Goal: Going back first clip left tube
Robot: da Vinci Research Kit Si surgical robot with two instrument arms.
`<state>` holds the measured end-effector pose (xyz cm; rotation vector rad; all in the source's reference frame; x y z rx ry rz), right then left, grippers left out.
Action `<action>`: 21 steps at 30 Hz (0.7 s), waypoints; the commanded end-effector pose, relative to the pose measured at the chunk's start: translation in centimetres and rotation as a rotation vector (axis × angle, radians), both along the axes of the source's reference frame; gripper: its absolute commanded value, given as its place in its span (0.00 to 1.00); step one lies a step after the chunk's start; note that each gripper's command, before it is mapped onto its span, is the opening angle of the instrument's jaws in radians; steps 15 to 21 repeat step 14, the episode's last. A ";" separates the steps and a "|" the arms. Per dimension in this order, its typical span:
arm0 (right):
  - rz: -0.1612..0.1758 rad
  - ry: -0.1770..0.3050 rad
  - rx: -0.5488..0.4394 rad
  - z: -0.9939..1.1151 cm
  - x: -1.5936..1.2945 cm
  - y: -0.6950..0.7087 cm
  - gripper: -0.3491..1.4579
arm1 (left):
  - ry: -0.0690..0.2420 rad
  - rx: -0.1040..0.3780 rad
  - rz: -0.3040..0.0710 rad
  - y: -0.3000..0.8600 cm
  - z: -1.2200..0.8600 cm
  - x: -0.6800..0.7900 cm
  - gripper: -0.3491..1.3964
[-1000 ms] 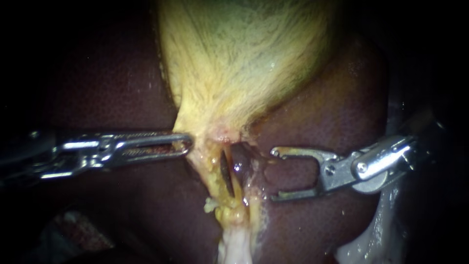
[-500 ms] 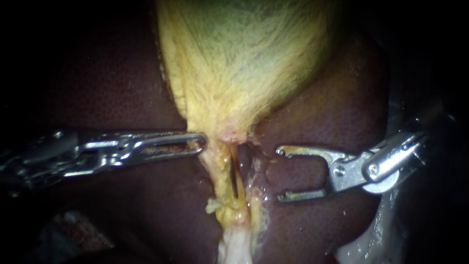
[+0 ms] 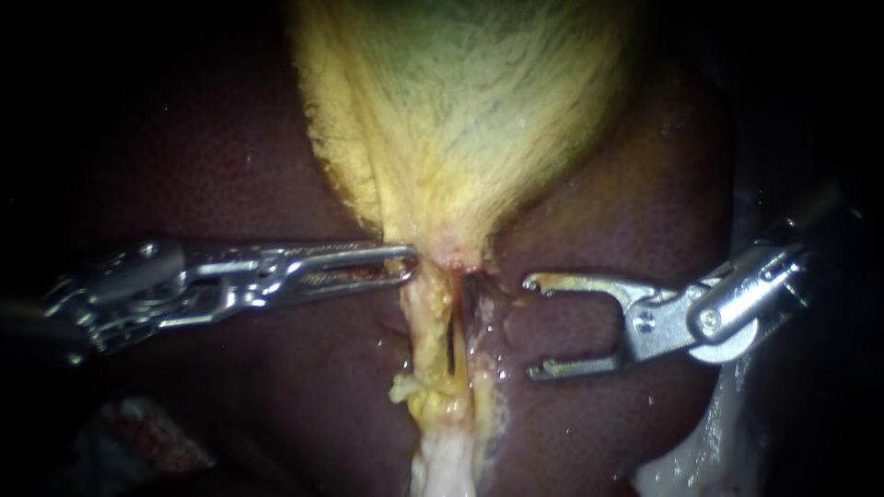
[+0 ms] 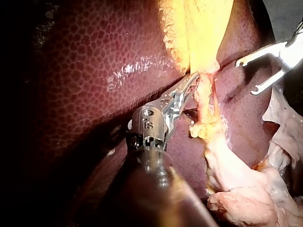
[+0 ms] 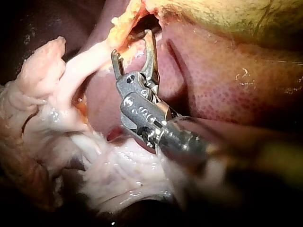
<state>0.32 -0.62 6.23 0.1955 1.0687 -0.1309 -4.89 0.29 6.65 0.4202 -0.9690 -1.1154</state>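
The left steel pincer (image 3: 408, 262), clenched on the yellow gallbladder neck (image 3: 442, 221), could overpull and tear the thin yellowish tube (image 3: 425, 317); the right hooked pincer (image 3: 531, 327) gapes released.

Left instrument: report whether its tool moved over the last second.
Yes. The left tool slid rightward in the endoscope view, passing above the unmoved yellow nub.

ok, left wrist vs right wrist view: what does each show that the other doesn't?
Left wrist only: the left instrument, its tip against the tissue at the gallbladder's narrow end. Right wrist only: the right instrument's joint and shaft up close; I cannot make out the left instrument there. Both: the right instrument's open, empty jaws, the gallbladder, the liver and the pale tissue strand running off the gallbladder's narrow end.
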 end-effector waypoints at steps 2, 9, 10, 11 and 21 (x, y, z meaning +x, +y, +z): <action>0.000 0.000 0.001 0.00 -0.01 0.01 0.52 | 0.000 -0.001 0.001 0.00 0.00 0.00 0.00; 0.000 0.000 0.001 0.00 -0.01 0.01 0.52 | 0.002 0.000 0.002 -0.01 0.00 0.01 0.00; -0.001 0.000 0.001 0.00 -0.01 0.01 0.52 | 0.002 0.000 0.002 -0.01 0.00 0.01 0.00; -0.001 0.001 0.001 -0.01 -0.01 0.00 0.52 | 0.002 0.000 0.002 -0.01 0.00 0.01 0.00; -0.001 0.001 0.001 -0.01 -0.01 0.00 0.52 | 0.002 0.000 0.002 -0.01 0.00 0.00 0.00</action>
